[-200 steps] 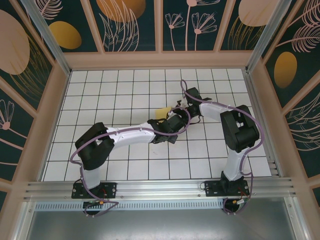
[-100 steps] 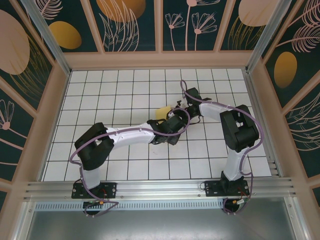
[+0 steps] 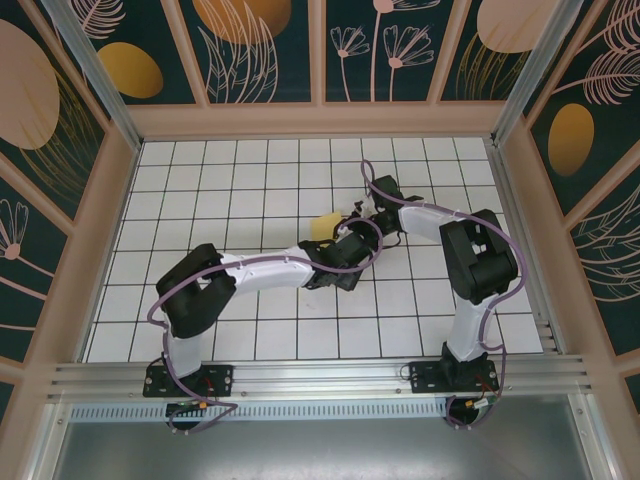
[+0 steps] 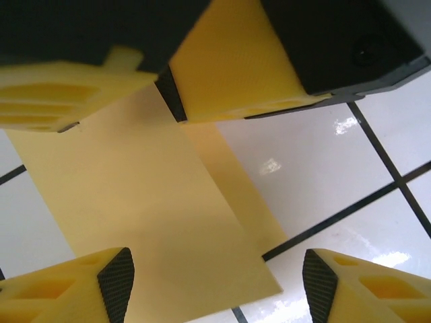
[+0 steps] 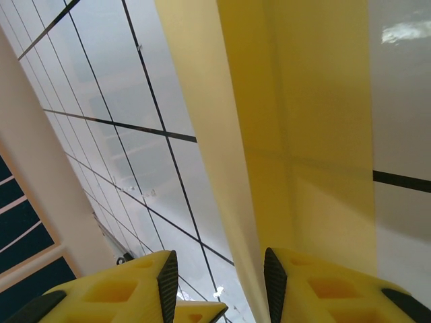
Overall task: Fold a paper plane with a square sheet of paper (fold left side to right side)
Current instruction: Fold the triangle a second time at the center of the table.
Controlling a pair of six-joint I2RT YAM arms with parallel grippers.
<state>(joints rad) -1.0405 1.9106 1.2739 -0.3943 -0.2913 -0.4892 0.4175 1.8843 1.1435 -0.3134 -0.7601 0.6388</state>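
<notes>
My left fingers [image 4: 67, 289] hang wide open, empty, above the square sheet of paper [image 4: 155, 202] lying mid-counter [image 4: 323, 175], one flap creased, right fingers [image 5: 323, 289] part-open over it; most folds remain, I judge.

The left arm [image 3: 270, 268] and right arm [image 3: 420, 218] hide most of the yellow paper [image 3: 322, 226].

Our left gripper [image 4: 214, 286] hangs with its yellow fingers [image 4: 64, 286] spread wide along the bottom edge, above the yellow sheet of paper [image 4: 135, 202]. The sheet lies on the white tiled table [image 4: 323, 168] as a folded strip, with a paler layer showing along its right side. At the top, the right gripper [image 4: 161, 94] meets the sheet's far end; we cannot tell whether it touches.
</notes>
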